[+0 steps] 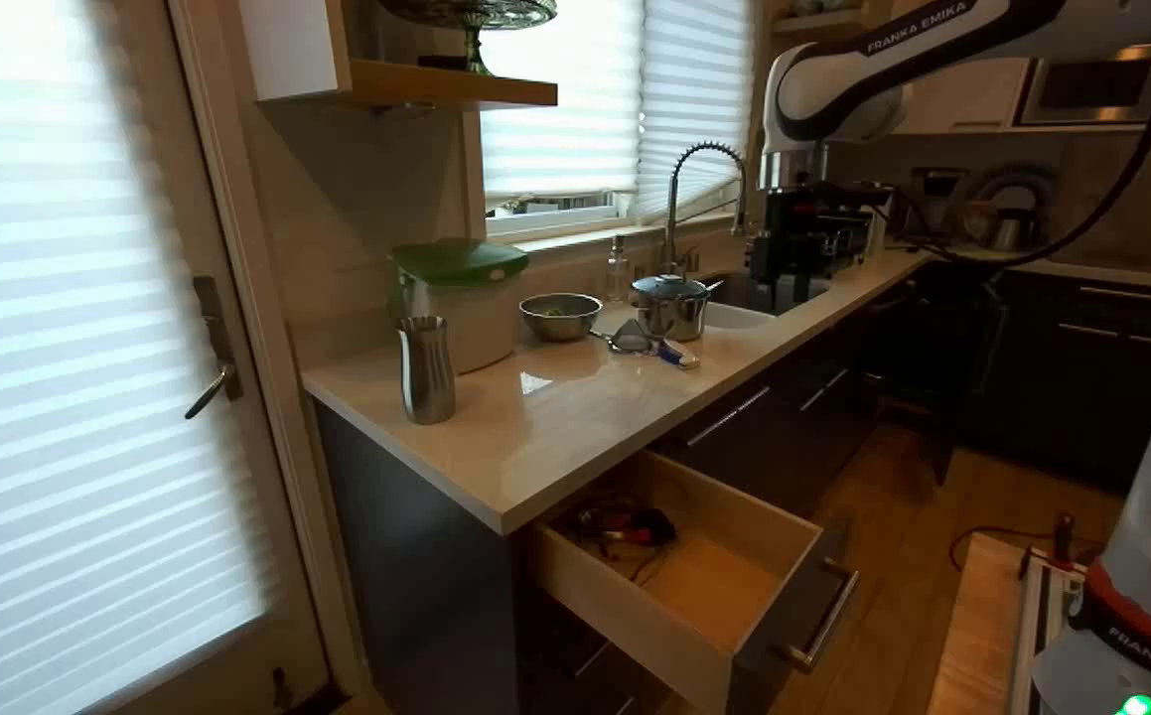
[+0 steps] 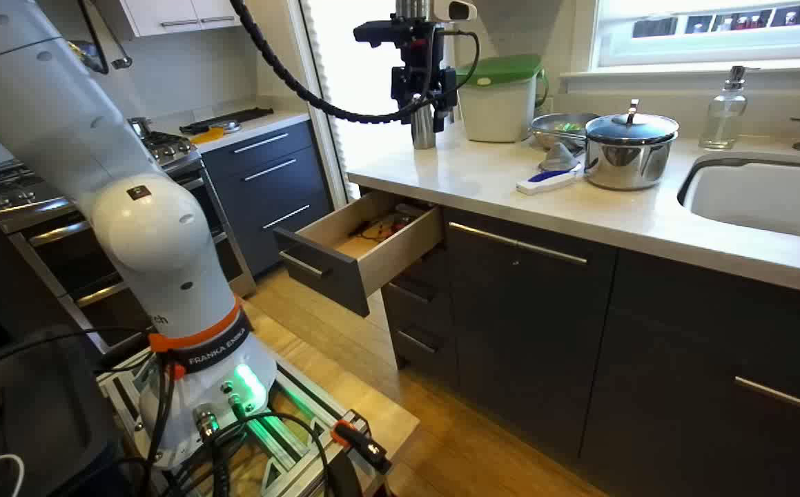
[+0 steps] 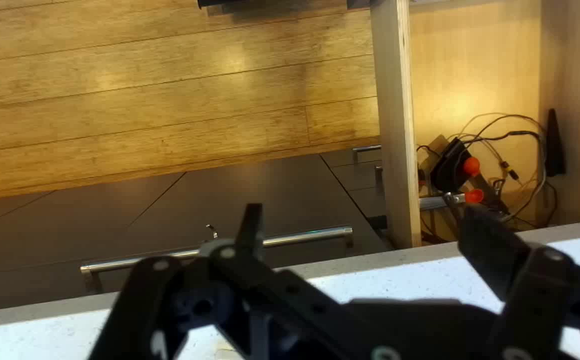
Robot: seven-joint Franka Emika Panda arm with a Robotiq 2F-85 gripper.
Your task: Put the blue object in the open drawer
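The blue object (image 1: 671,354) is a small dark-blue and white handled item lying on the counter. It also shows in an exterior view (image 2: 550,181), beside the pot. It is out of the wrist view. The open drawer (image 1: 635,618) is pulled out below the counter's end, with light wood inside and a dark front with a bar handle. It also shows in an exterior view (image 2: 400,252) and in the wrist view (image 3: 395,125). My gripper (image 3: 365,214) is open and empty above the counter edge, its fingers spread apart. It hangs above counter height in both exterior views (image 1: 795,266) (image 2: 423,119).
A lidded pot (image 2: 631,155), a mesh strainer (image 1: 630,340) and a metal bowl (image 1: 561,318) stand close to the blue object. A steel canister (image 1: 427,372) and a green-lidded bin (image 1: 461,308) stand at the counter's end. Cables and orange-tipped tools (image 3: 462,172) lie in the drawer.
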